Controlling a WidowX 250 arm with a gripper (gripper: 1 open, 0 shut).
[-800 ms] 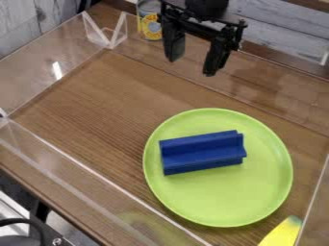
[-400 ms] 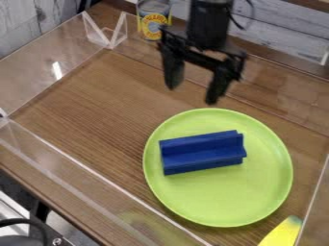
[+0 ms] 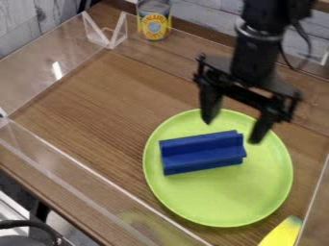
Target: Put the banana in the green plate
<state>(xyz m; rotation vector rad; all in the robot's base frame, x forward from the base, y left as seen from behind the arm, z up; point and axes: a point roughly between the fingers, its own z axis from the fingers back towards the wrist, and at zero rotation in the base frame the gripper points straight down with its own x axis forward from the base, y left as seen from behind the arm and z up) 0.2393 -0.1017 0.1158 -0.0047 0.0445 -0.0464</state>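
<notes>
The green plate (image 3: 264, 197) lies at the front right of the wooden table, and a blue grooved block (image 3: 202, 151) rests on its left half. The banana (image 3: 284, 232) shows only as a small yellow-green tip at the bottom right edge, beyond the plate's near rim. My gripper (image 3: 238, 123) hangs open above the plate's far edge, its two dark fingers spread wide with nothing between them. It stands just behind and to the right of the blue block.
Clear plastic walls (image 3: 52, 67) fence the table on the left, back and front. A yellow-labelled can (image 3: 154, 23) stands at the back, beside a clear stand (image 3: 103, 31). Bare wood (image 3: 103, 110) stretches left of the plate.
The gripper has travelled from the back of the table forward and to the right, ending over the plate's far edge. It stays open. The plate, block and banana have not moved.
</notes>
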